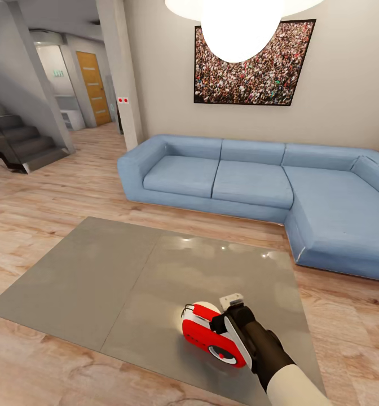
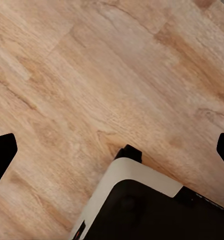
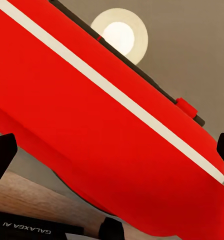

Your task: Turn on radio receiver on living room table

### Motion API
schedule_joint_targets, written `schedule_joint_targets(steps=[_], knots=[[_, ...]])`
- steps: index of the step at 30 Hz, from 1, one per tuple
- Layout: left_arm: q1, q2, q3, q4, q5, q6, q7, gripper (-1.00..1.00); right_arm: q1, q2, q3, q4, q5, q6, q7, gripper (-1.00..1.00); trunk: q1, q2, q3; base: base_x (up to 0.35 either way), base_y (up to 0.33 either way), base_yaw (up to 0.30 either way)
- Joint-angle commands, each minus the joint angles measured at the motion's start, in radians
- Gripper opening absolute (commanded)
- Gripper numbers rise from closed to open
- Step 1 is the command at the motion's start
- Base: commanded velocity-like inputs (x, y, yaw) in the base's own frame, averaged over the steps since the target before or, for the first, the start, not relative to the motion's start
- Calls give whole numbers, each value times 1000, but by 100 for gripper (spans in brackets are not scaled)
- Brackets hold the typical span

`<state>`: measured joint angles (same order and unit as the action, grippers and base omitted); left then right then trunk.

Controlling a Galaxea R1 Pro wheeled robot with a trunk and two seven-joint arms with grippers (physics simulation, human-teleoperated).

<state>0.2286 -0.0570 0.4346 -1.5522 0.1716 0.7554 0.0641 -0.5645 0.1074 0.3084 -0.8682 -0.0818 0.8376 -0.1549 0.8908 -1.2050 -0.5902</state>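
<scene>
A small red radio receiver (image 1: pixel 212 334) with white sides sits near the front edge of a glossy grey coffee table (image 1: pixel 99 282), in front of a blue L-shaped sofa (image 1: pixel 257 180). The right gripper (image 1: pixel 230 321) presses against the radio's right side; its fingers are spread wide. The left gripper (image 2: pixel 112 150) hangs spread wide over wood plank floor (image 2: pixel 92 75).

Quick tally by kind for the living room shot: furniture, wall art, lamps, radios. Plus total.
Furniture: 2, the blue sofa and the table
Wall art: 1, the crowd photo
Lamps: 1, the pendant lamp
Radios: 1, the radio receiver on the table's near edge, with the right gripper at it
Total: 5
</scene>
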Motion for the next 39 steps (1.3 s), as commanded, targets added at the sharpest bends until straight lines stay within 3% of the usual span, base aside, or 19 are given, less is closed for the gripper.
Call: schedule_joint_targets(steps=[1, 39], knots=[[0, 0, 1, 0, 0, 0, -1, 100, 0, 0, 0, 0, 0, 0, 0, 100, 0, 0, 0, 0, 0, 0], [0, -6, 1, 0, 0, 1, -1, 100, 0, 0, 0, 0, 1, 0, 0, 100, 4, -7, -3, 0, 0, 0]])
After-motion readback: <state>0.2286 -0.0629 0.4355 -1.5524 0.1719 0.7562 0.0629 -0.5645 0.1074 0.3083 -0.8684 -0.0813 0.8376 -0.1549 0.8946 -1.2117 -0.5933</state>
